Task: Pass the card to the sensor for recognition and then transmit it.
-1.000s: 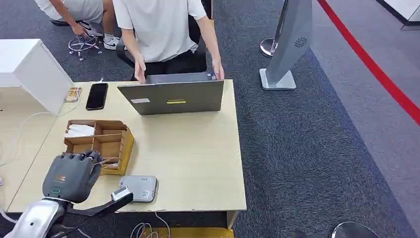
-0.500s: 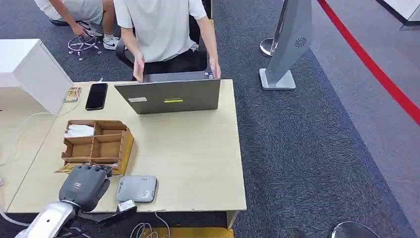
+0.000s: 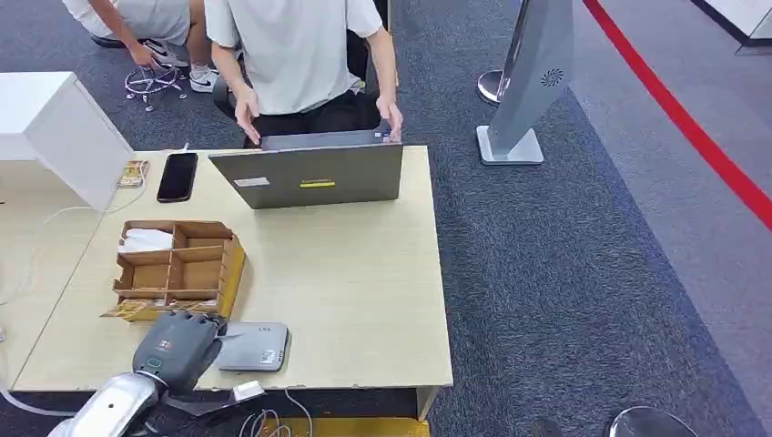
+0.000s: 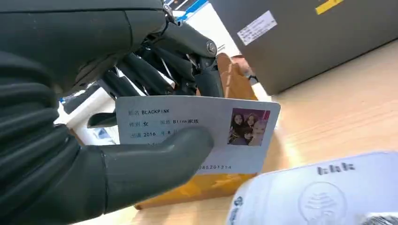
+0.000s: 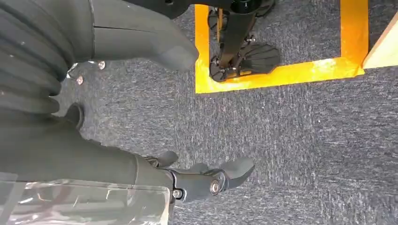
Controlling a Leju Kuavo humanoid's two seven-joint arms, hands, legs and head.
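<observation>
Over the last second the left hand has been drawn back from the wooden organizer toward the near edge of the table, and it is now placed just left of the grey card reader, touching or overlapping its left side in the head view. This is judged to mean that the card has been lifted out of the tray and that the recognition step is about to begin, with the hand-over not yet started. In the left wrist view the card is seen pinched between the thick thumb, pressed across its printed face, and the darker fingers closed behind it; it is held close above the rounded white top of the reader, apart from it by a small gap. The card is held on edge, its long axis roughly level, with the photo end pointing away from the palm and out over the reader. The right hand is seen hanging over the carpet with fingers loosely apart and nothing held. A person is seated behind the laptop at the far side.
</observation>
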